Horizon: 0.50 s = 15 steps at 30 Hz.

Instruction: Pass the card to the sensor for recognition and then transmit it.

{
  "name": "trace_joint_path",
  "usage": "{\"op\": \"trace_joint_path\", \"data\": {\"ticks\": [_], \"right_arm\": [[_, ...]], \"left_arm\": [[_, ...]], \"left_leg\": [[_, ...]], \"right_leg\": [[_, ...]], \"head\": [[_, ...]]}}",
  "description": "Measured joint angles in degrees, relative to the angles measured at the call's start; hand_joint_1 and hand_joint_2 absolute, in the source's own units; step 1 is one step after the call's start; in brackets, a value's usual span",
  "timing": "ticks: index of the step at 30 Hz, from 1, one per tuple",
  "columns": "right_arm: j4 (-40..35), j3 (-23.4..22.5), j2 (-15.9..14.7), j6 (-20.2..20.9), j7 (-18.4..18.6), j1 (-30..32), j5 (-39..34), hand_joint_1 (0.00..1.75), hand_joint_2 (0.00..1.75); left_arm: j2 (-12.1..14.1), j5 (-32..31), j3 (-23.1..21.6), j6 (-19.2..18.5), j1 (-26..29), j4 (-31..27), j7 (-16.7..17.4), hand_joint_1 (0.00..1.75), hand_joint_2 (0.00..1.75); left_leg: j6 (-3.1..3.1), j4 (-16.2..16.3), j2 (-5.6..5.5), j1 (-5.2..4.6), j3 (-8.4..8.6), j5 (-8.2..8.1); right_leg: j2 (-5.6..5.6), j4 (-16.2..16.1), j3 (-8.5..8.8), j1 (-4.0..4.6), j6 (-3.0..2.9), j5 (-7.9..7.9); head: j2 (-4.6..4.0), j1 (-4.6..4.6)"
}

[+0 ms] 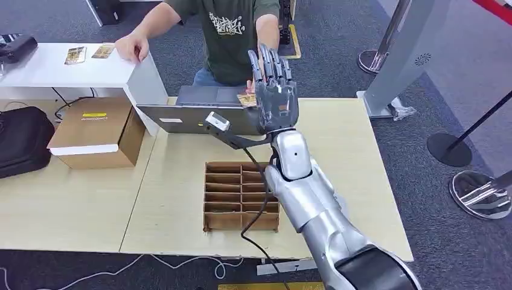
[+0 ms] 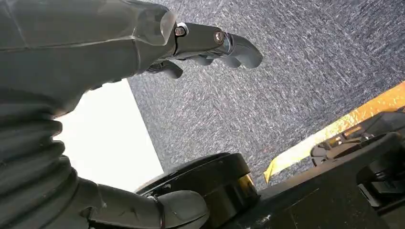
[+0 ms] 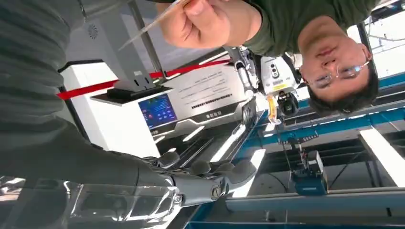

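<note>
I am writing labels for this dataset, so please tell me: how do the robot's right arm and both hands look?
The right arm has smooth silver shells with a black section near the shoulder; a black cable runs beside it. The right hand is dark grey with slim, segmented fingers. The left hand has a grey ribbed cover at the wrist, a thick grey thumb, and darker fingers with small screws at their hinges.

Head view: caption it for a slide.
Right hand raised with fingers apart as a person's hand holds a card beside it.

Wooden table (image 1: 356, 181): laptop (image 1: 199, 115), divided tray (image 1: 241, 196), perhaps cardboard.
</note>
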Motion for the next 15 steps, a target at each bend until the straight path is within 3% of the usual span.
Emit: {"op": "trace_joint_path", "data": {"ticks": [1,2,5,7,15], "right_arm": [[0.0,0.0,0.0,0.18,-0.02,0.03,0.0,0.87,1.75],[0.0,0.0,0.0,0.33,-0.02,0.06,0.0,1.68,1.75],[0.0,0.0,0.0,0.48,-0.04,0.13,0.0,1.75,1.75],[0.0,0.0,0.0,0.57,-0.04,0.13,0.0,1.69,1.75],[0.0,-0.04,-0.02,0.94,0.0,0.14,-0.11,1.75,1.75]], "left_arm": [[0.02,0.11,0.0,0.0,0.0,0.0,0.04,0.0,1.75],[0.02,0.15,0.0,0.0,-0.01,0.0,0.07,0.0,1.75],[0.04,0.17,0.0,0.0,-0.02,0.0,0.09,0.0,1.75],[0.04,0.26,0.0,-0.02,-0.02,0.0,0.11,0.0,1.75],[0.04,0.5,0.0,-0.04,-0.02,0.0,0.15,0.0,1.75]], "left_leg": [[0.0,0.0,0.0,0.0,0.0,0.0],[0.0,0.0,0.0,0.0,0.0,0.0],[0.0,0.0,0.0,0.0,0.0,0.0],[0.0,0.0,0.0,0.0,0.0,0.0],[0.0,0.0,0.0,0.0,0.0,0.0]], "right_leg": [[0.0,0.0,0.0,0.0,0.0,0.0],[0.0,0.0,0.0,0.0,0.0,0.0],[0.0,0.0,0.0,0.0,0.0,0.0],[0.0,0.0,0.0,0.0,0.0,0.0],[0.0,0.0,0.0,0.0,0.0,0.0]], "head": [[0.0,0.0],[0.02,0.0],[0.02,0.0],[0.0,0.0],[0.02,0.0]]}}
